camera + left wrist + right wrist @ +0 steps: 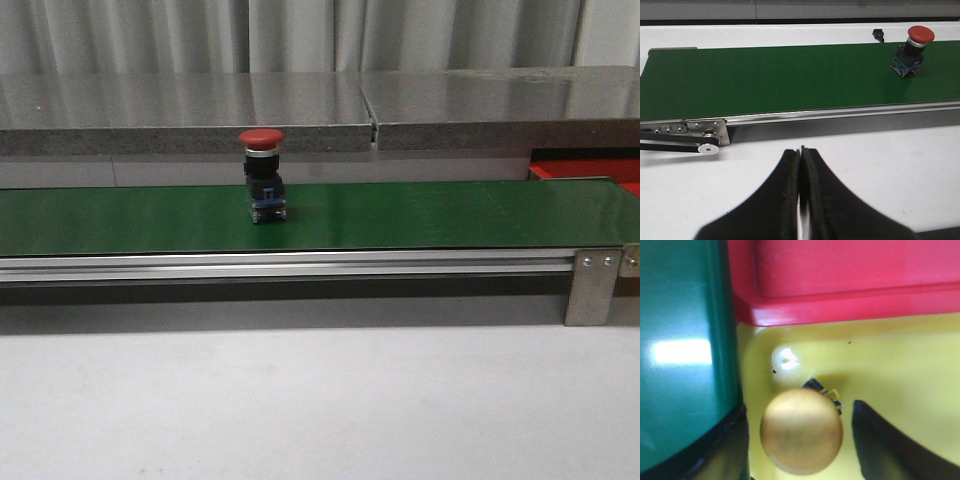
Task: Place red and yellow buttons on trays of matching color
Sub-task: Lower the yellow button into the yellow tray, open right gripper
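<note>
The right gripper (800,440), spread wide around the yellow button (801,431) in the yellow tray (900,370), should lift straight up.

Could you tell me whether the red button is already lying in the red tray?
No, the red button stands upright on the green belt, well apart from the red tray at the belt's far right.

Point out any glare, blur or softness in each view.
Front view: sharp; the red button stands on the matte green belt. Left wrist view: crisp. Right wrist view: blurred, white glare patch on the belt, bright spot on the yellow tray near the yellow button.
</note>
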`<state>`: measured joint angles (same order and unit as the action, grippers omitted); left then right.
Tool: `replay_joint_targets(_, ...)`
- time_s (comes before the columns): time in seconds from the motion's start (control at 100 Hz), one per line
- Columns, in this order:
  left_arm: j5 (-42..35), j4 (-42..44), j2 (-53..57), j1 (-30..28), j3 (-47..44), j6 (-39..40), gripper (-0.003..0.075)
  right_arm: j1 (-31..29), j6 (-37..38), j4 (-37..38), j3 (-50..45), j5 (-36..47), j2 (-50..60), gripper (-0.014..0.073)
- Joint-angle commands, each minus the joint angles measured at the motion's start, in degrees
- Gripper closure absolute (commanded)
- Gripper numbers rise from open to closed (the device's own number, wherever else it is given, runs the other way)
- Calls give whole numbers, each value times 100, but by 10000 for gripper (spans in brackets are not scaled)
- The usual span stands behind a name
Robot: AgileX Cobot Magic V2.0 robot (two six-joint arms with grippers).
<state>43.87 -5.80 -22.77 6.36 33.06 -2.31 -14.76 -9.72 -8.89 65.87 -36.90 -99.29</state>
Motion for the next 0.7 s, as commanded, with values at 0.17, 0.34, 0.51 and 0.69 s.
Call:
replay_joint_targets(0.17, -409, -50, -30, 47, 159, 13, 739, -44, 8, -71, 123, 253, 421, 53)
replay_joint_targets(0.34, -409, -50, -30, 47, 159, 13, 739, -3, -138, -71, 123, 212, 1000, 53)
replay_joint_targets(0.51, -409, -50, -30, 47, 159, 13, 739, 315, -264, -71, 130, 49, 1372, 38)
replay_joint_targets(0.69, -409, -50, -30, 47, 159, 13, 739, 887, -330, -71, 365, -472, 1387, -64)
